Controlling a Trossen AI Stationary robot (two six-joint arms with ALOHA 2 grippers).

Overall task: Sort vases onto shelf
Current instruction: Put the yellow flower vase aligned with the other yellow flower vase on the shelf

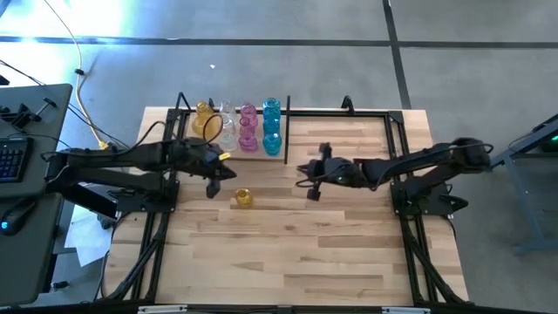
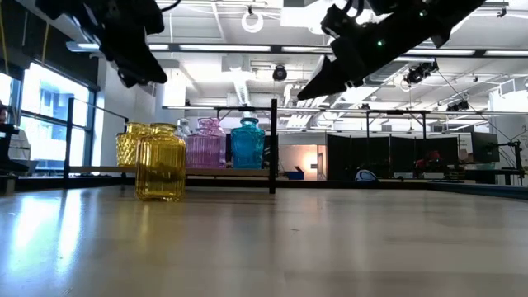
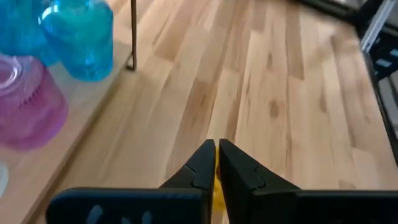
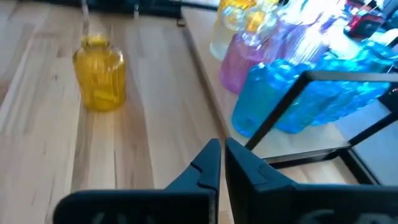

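A yellow ribbed vase [image 1: 243, 198] [image 2: 161, 162] [image 4: 99, 74] stands upright on its base on the table, in front of the shelf [image 1: 349, 112]. Yellow [image 1: 206, 120], clear [image 1: 227, 127], pink [image 1: 248, 126] and teal vases [image 1: 271, 122] stand in rows on the shelf, left of its end rod [image 1: 287, 133]. My left gripper [image 1: 212, 187] [image 3: 217, 149] hangs shut above the table just left of the yellow vase. My right gripper [image 1: 307, 181] [image 4: 222, 149] hangs shut to its right, pointing toward the vases. Neither touches anything.
The table right of the shelf, beyond the end rod, shows bare planks. The black frame rods [image 4: 280, 115] stand close in front of my right gripper. Bare wood table [image 1: 296, 253] lies toward the near edge. A desk with a keyboard [image 1: 10, 157] stands off the table's left.
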